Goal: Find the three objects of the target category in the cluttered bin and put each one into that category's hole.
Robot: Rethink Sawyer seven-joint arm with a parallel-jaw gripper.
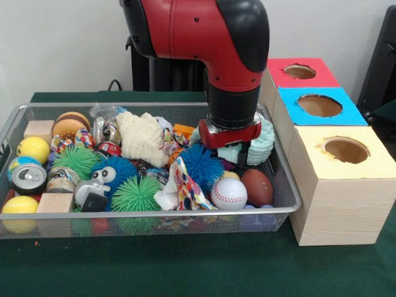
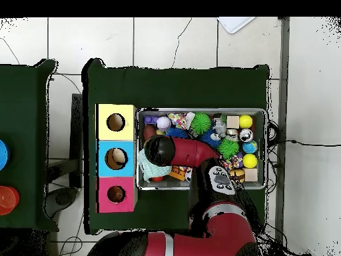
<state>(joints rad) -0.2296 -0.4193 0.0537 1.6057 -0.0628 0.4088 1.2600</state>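
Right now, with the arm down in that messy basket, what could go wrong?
The gripper is low among packed toys, so it might grab the blue spiky ball or the mint green thing by mistake. Lifting could also drag the patterned cloth over the wire basket's rim.

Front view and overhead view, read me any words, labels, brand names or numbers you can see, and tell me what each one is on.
None can be read.
Cans at the wire mesh bin's end: printed labels, too blurred to read.
Red can beside the cream knitted toy: markings too small to read.
Patterned cloth by the baseball: coloured shapes only, no letters.
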